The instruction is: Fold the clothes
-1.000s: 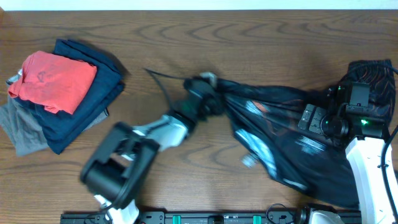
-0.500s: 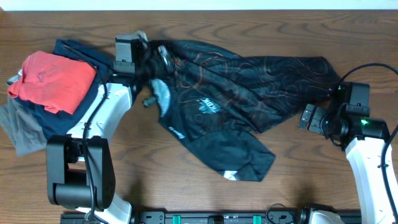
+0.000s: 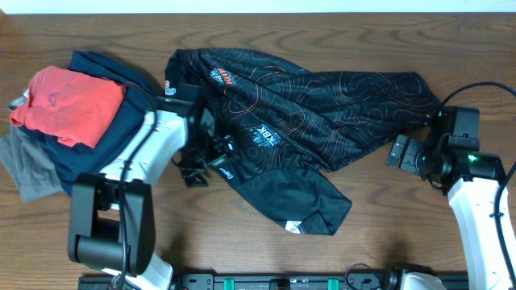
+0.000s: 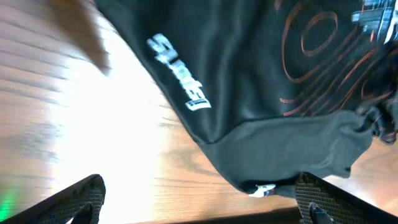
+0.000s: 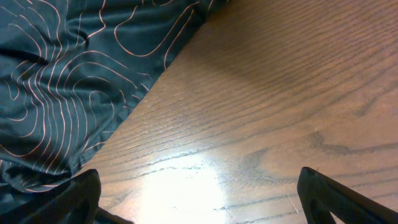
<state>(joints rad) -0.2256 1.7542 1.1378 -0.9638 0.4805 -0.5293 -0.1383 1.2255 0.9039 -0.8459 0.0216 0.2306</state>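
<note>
The black jersey (image 3: 306,113) with orange contour lines lies loosely spread and rumpled across the table's middle, one part trailing toward the front (image 3: 310,205). My left gripper (image 3: 205,159) hovers open at its left edge, holding nothing. In the left wrist view the jersey (image 4: 261,74) fills the upper right, and its hem lies close to the right finger of the left gripper (image 4: 199,202), with bare wood between the fingers. My right gripper (image 3: 401,153) stands open just off the jersey's right end. In the right wrist view the jersey (image 5: 68,87) shows at upper left, and the right gripper (image 5: 205,199) is over bare wood.
A pile of folded garments sits at the left: a red shirt (image 3: 72,101) on top of a navy one (image 3: 109,149), with a grey one (image 3: 28,173) underneath. A black rail (image 3: 266,282) runs along the table's front edge.
My left gripper carried the jersey leftward to the back, let go and opened, then drew back toward the front. The jersey now lies spread out. The right arm has not moved.
</note>
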